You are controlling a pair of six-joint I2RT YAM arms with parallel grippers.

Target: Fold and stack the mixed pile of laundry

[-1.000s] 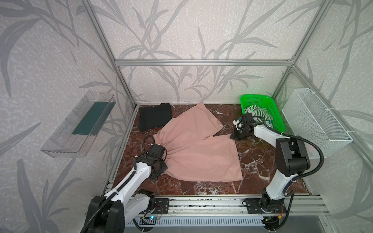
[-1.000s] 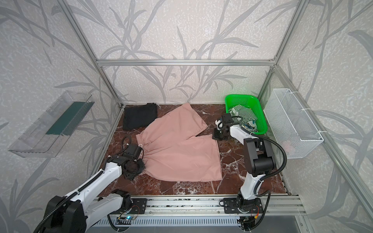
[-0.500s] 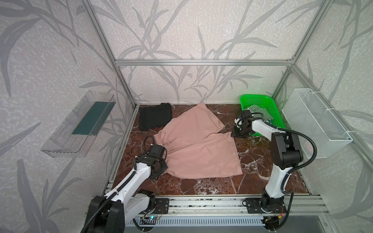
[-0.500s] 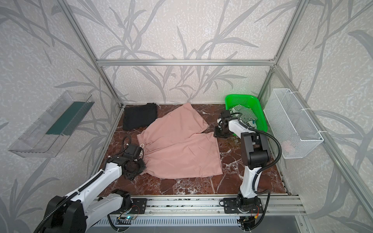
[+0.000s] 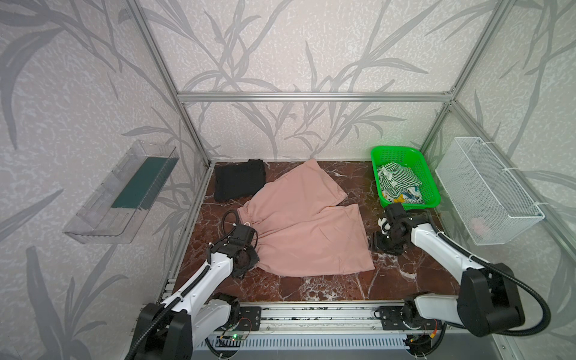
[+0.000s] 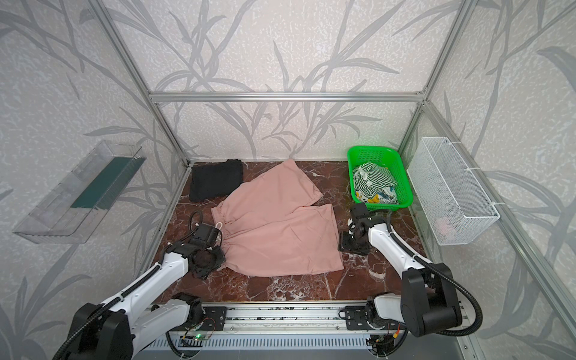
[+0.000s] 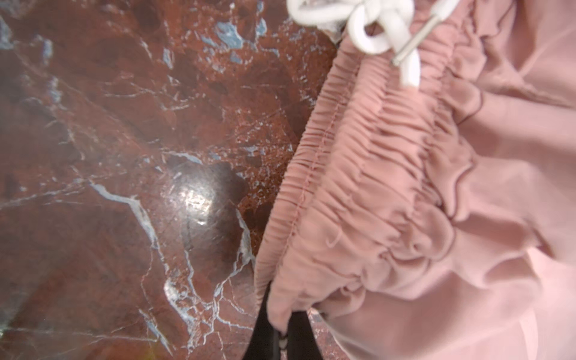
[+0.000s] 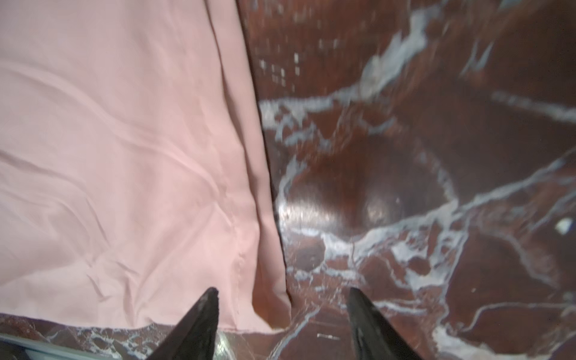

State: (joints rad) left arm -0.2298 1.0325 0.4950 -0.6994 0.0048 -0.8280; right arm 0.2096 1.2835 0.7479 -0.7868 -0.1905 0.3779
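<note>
l gripper (image 7: 282,327) is clamped on the pink drawstring shorts (image 5: 305,230) waistband (image 7: 358,187), r gripper (image 8: 282,291) jaws apart by the hem corner (image 8: 265,311). imo pinch both layers b4 folding.

The red marble table (image 5: 311,290) carried pink shorts (image 5: 305,224) spread flat across its middle, a folded black shirt (image 5: 238,184) in the far left corner, a green basket (image 5: 395,150) far right.

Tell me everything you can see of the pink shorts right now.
The pink shorts are thin, smooth dusty-pink cloth with a gathered elastic waistband and white drawstring. They lie spread flat on the marble table, legs splayed apart. The left gripper is shut on the waistband; the right gripper stands open beside one leg's hem.
</note>
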